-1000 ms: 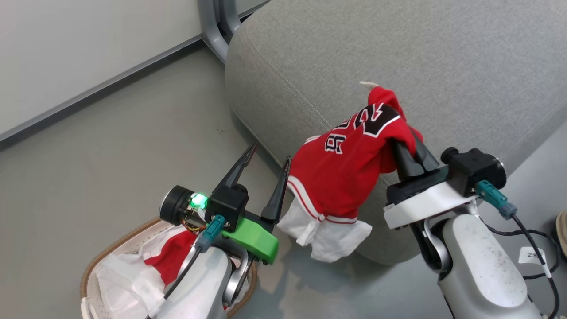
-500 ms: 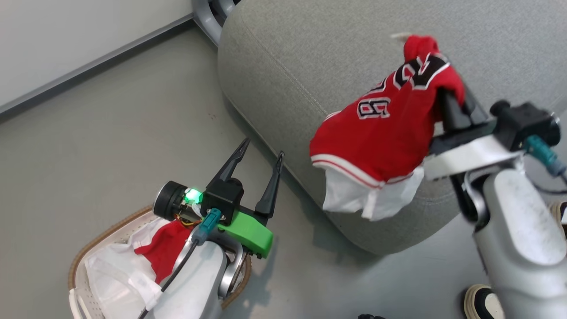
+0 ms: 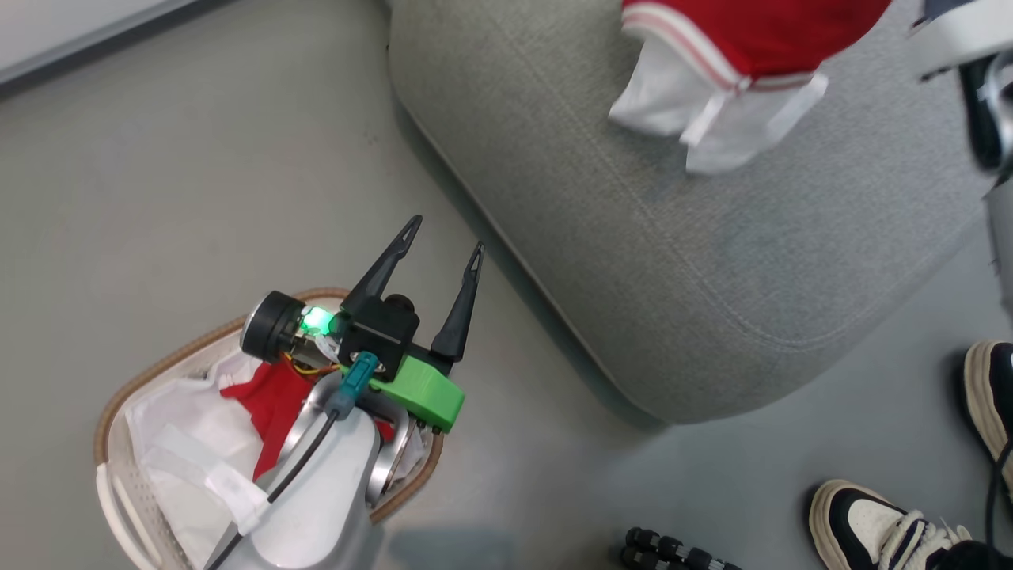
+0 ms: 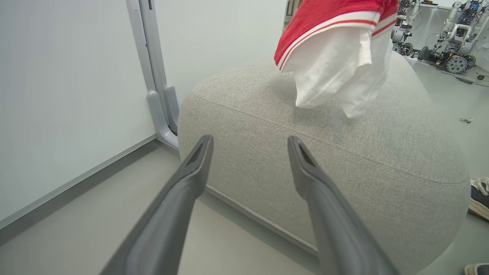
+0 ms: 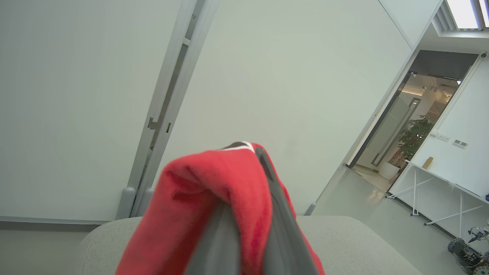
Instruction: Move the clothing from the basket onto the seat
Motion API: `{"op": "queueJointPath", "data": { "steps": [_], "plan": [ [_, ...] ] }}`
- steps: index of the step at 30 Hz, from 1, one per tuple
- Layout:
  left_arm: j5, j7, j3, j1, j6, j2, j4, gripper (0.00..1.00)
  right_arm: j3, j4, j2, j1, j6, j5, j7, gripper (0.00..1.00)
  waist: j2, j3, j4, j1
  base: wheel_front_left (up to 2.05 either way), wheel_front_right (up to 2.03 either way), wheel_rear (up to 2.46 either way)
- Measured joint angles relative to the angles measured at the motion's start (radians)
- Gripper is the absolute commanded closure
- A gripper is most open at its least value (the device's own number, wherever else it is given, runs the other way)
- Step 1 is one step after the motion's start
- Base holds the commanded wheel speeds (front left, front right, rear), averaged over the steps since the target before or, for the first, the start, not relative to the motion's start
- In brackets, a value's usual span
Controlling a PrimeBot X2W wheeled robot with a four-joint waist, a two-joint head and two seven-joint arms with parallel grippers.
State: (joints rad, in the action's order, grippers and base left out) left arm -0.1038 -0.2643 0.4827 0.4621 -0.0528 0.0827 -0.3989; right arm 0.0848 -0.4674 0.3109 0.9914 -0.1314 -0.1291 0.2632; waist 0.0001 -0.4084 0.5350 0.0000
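Red jersey [image 3: 752,32] hangs over seat [image 3: 633,261], pinched in R gripper [image 5: 250,151], hem drooping down; L gripper [image 3: 445,236] spread & empty, nearer 2nd jersey [image 3: 269,400] in basket [image 3: 158,372]

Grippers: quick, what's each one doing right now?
Left gripper: open, holding nothing.
Right gripper: shut on the red jersey, which hangs over the seat.

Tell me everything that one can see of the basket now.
The basket is oval, of white perforated plastic with a brown woven rim and a white handle. It stands upright on the grey floor, apart from the seat. Inside lie a white liner and a red jersey. The left forearm hides part of it.
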Motion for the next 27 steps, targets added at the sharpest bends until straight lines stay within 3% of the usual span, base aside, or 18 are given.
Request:
{"op": "queueJointPath", "data": {
  "steps": [10, 25, 26, 27],
  "plan": [
    [0.019, 0.0, -0.003, 0.051, -0.001, 0.002, 0.002, 0.0, -0.141, -0.17, 0.1, 0.175, 0.0, 0.108, 0.0, 1.0, 0.0, -0.1, -0.086, 0.0, 0.0, 0.0, 0.0],
    [0.04, 0.0, -0.02, 0.094, 0.005, 0.008, 0.003, 0.0, -0.335, -0.336, 0.061, 0.057, 0.0, 0.194, 0.0, 1.0, 0.0, -0.232, -0.203, 0.0, 0.0, 0.0, 0.0],
    [0.041, 0.0, -0.023, 0.094, 0.008, 0.009, 0.003, 0.0, -0.347, -0.338, 0.052, 0.045, 0.0, 0.198, 0.0, 0.85, 0.0, -0.236, -0.208, 0.0001, 0.0, 0.0, 0.0],
    [0.04, 0.0, -0.026, 0.094, 0.009, 0.01, 0.003, 0.0, -0.359, -0.339, 0.044, 0.036, 0.0, 0.201, 0.0, 0.56, 0.0, -0.238, -0.212, 0.0001, 0.0, 0.0, 0.0]
  ]
}}
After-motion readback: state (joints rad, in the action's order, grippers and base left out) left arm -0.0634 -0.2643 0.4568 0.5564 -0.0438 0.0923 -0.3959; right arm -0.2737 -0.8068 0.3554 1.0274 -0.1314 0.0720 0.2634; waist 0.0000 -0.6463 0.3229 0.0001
